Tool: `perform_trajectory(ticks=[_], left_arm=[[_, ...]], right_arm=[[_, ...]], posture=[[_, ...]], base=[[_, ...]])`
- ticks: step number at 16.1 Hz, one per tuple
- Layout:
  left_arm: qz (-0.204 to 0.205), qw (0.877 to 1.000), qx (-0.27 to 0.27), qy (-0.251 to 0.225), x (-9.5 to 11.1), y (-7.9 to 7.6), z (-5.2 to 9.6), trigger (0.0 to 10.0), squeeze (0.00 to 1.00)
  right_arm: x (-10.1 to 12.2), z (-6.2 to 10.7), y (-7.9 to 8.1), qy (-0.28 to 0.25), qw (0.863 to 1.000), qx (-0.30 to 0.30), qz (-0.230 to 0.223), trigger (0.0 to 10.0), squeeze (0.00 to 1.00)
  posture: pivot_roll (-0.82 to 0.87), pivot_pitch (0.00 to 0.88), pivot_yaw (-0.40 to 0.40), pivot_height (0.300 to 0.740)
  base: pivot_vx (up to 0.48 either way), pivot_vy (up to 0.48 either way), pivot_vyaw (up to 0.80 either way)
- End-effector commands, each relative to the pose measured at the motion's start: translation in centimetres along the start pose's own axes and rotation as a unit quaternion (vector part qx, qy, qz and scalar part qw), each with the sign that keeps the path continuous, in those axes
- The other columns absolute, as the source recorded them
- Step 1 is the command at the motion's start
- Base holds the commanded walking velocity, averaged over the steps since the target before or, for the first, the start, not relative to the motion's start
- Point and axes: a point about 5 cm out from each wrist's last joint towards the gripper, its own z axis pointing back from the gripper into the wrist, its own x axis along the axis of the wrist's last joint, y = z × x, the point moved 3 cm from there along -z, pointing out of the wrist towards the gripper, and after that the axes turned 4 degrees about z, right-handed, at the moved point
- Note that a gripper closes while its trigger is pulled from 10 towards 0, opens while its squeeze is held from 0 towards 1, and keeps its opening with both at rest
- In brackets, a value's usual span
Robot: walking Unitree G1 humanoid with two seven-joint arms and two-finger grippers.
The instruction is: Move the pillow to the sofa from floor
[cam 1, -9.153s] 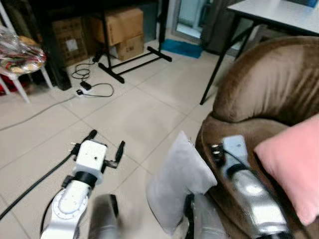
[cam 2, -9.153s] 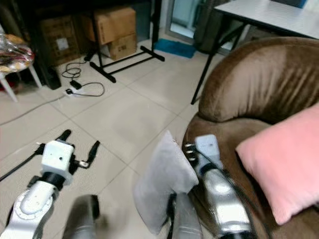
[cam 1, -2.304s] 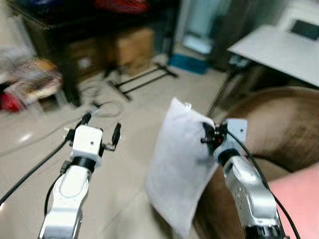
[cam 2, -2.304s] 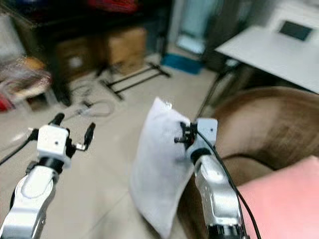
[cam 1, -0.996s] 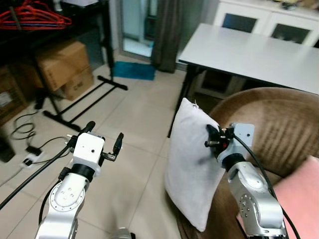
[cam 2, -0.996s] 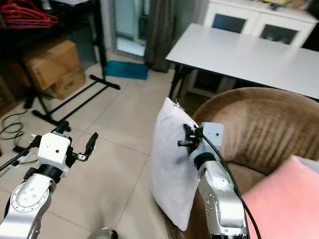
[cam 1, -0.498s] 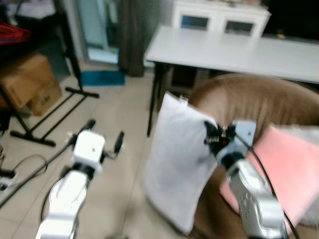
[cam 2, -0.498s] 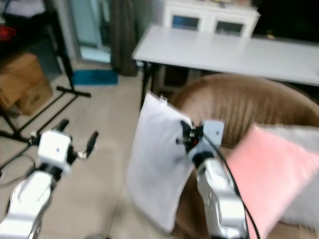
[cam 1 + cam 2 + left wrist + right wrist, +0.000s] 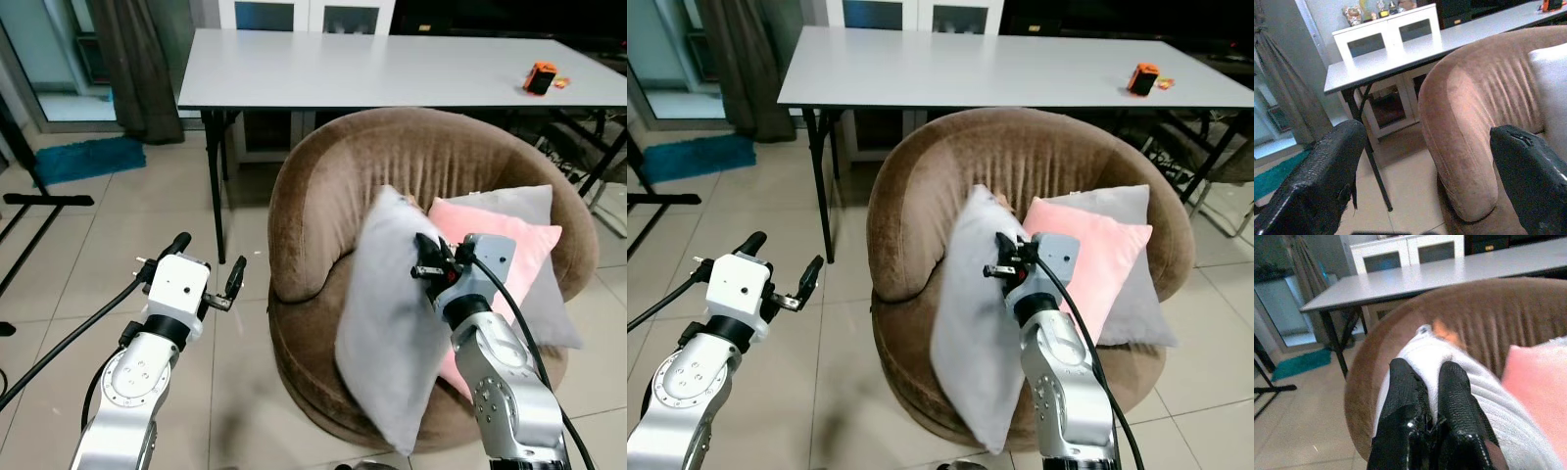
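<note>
Holding: right gripper (image 9: 1002,260) pinches grey pillow (image 9: 972,333)
Pillow axis: upright, slightly tilted, over sofa (image 9: 921,186) front
Sofa contents: pink pillow (image 9: 1087,255), second grey pillow
Left gripper (image 9: 779,264): spread, empty

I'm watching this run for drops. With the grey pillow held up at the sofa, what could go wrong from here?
1. The right gripper pinches only a fold near the top of the grey pillow, and most of it hangs in front of the sofa rim. Released here, it would likely slide back to the floor.
2. Pushed further in, it may knock the pink pillow out of place.
</note>
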Motion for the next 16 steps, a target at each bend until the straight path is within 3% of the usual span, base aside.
perform_trajectory(ticks=[1, 10, 16], left_arm=[[0.001, 1.0, -0.013, 0.003, 0.0, -0.3, -0.1, 10.0, 0.0], [-0.004, 0.999, -0.038, 0.011, -0.2, -0.5, 0.0, 10.0, 0.0], [-0.013, 0.997, -0.08, 0.018, -0.3, -1.2, -0.1, 10.0, 0.0]], right_arm=[[1.8, -0.8, 0.6, -0.032, 0.999, 0.008, 0.004, 10.0, 0.0], [2.4, -1.8, 1.1, -0.04, 0.999, 0.001, 0.005, 10.0, 0.0], [3.2, -2.2, 1.5, -0.047, 0.999, -0.001, -0.003, 10.0, 0.0]], posture=[[0.06, 0.0, -0.046, 0.74], [0.06, 0.0, -0.043, 0.74], [0.06, 0.0, -0.027, 0.74]], base=[[0.322, 0.0, 0.0], [0.329, 0.0, -0.14], [0.269, 0.0, -0.61]])
